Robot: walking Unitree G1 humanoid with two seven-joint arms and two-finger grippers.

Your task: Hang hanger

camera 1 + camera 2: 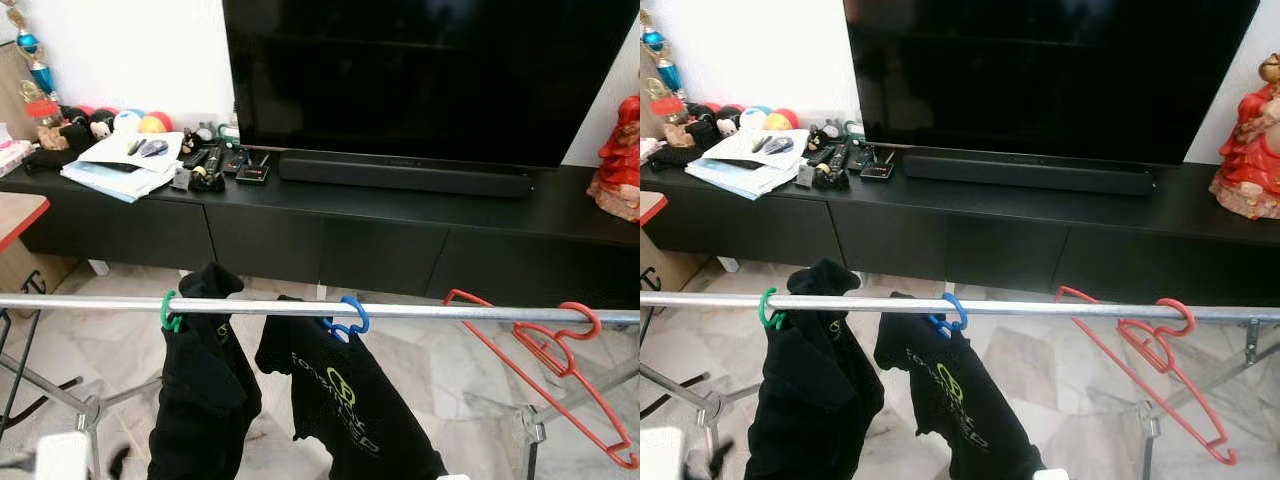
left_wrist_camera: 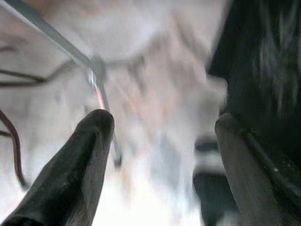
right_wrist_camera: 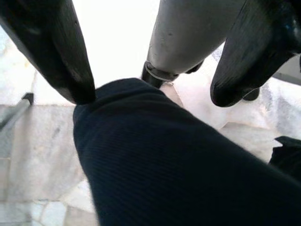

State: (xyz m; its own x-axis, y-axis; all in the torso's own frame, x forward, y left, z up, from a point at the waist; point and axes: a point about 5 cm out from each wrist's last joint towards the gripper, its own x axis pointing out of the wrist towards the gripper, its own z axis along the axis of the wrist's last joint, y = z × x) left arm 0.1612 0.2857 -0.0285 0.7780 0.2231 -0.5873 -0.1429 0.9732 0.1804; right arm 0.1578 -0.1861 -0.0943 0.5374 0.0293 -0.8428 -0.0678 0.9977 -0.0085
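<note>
Beyond the left hand (image 2: 160, 141), spread wide and empty, the rail (image 1: 420, 312) already carries the red hanger (image 1: 560, 355) beside two hung shirts. The right hand (image 3: 155, 94), equally open, hovers over dark cloth (image 3: 178, 165). Hanging looks done.

The red hanger (image 1: 560, 375) is seen hooked over the metal rail (image 1: 420, 312) at its right end, empty and tilted, its lower bar slanting down to the right. Green (image 1: 170, 312) and blue (image 1: 348, 318) hangers are hooked further left, carrying black garments.
</note>
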